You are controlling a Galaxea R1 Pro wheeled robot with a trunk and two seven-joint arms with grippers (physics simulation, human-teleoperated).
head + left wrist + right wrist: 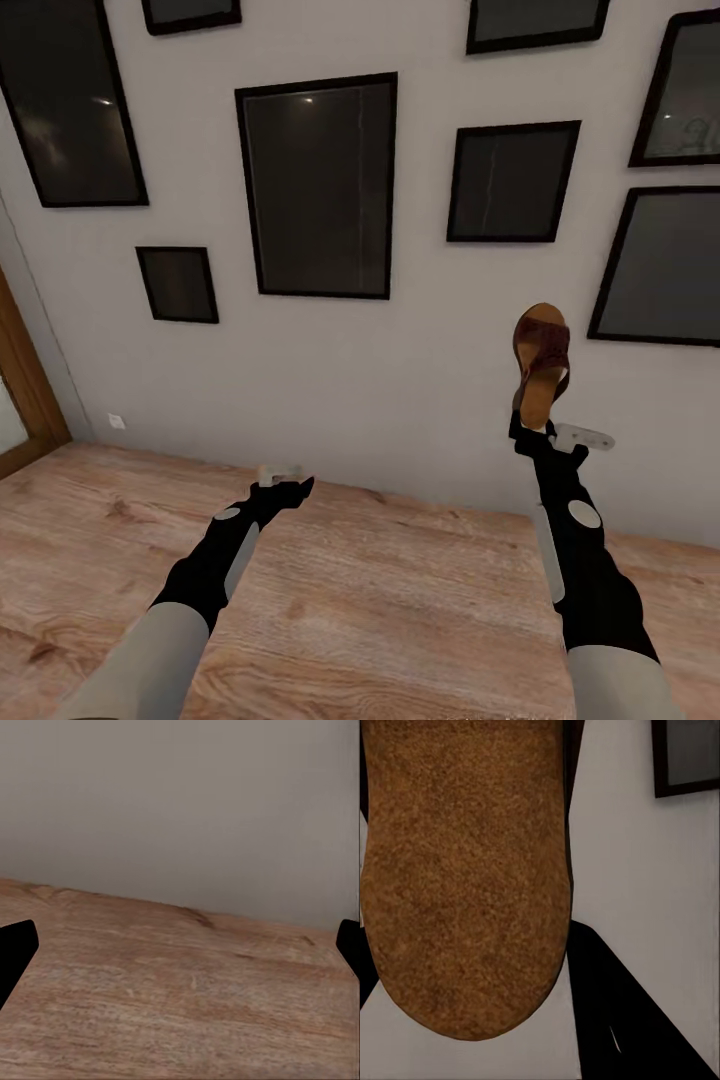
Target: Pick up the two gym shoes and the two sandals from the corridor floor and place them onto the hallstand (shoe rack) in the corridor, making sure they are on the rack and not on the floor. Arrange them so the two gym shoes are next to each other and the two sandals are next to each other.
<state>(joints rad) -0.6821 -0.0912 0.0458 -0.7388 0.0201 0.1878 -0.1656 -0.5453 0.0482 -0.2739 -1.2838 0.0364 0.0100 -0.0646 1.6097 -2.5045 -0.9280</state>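
Holding one small brown open-toe sandal (541,361) with a dark reddish-brown strap and tan sole, clamped at its heel end in the black right gripper (532,424), raised upright in front of the wall. In the right wrist view, tan sole (465,870) very close, a black finger (622,1012) on each side of it. Lower, black left gripper (283,487) spread wide, nothing between its fingertips (15,952), hovering over the light brown wood-grain plank floor (380,610). Farther, pale grey wall (330,380) with black-framed dark pictures (318,186).
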